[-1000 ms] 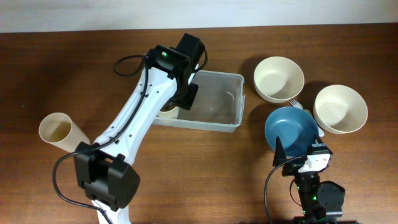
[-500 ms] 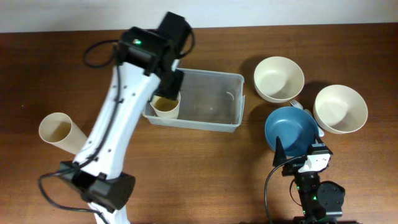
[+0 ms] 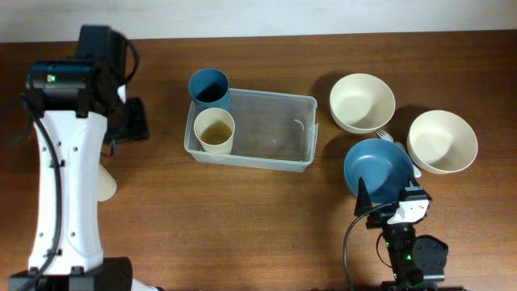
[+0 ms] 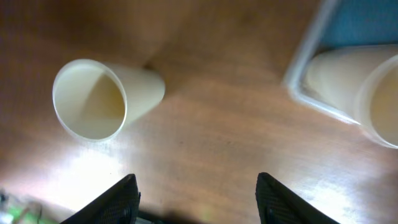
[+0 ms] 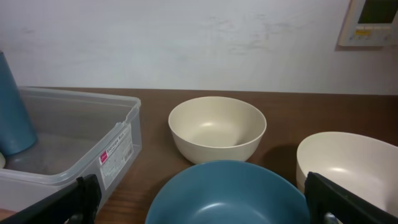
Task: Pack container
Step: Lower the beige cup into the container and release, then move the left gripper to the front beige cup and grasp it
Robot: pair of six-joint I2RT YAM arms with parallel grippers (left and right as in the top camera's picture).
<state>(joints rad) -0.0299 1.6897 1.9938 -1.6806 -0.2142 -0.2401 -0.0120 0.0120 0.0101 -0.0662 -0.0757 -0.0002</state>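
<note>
- The container (image 5: pixel 93 143) carries a small sticker (image 5: pixel 112 154) on its near end wall, with a red mark and dark print too small to read.
- A pale wall panel (image 5: pixel 372 20) with a greenish display shows in the top right corner of the right wrist view. Its writing cannot be read, and no other view includes it.
- From overhead, the container (image 3: pixel 279 133) sits on the brown worktop (image 3: pixel 242 210) near the middle, left of the bowls.
- A cream cup (image 3: pixel 215 130) stands upright inside the container's left end.
- A blue cup (image 3: pixel 209 87) stands at the container's far left corner. Whether its foot is inside the wall cannot be told from overhead.
- Two cream bowls (image 3: pixel 362 103) (image 3: pixel 442 142) and a blue bowl (image 3: pixel 378 168) sit right of the container, apart from it.
- The left wrist view shows a second cream cup (image 4: pixel 99 99) standing upright on the bare wood. Overhead, the left arm hides almost all of it.
- The left tool (image 4: pixel 196 180) hangs over the worktop with its fingers spread and nothing between them.
- The right tool (image 5: pixel 202 186) has its fingers spread wide and empty, low beside the blue bowl.
</note>
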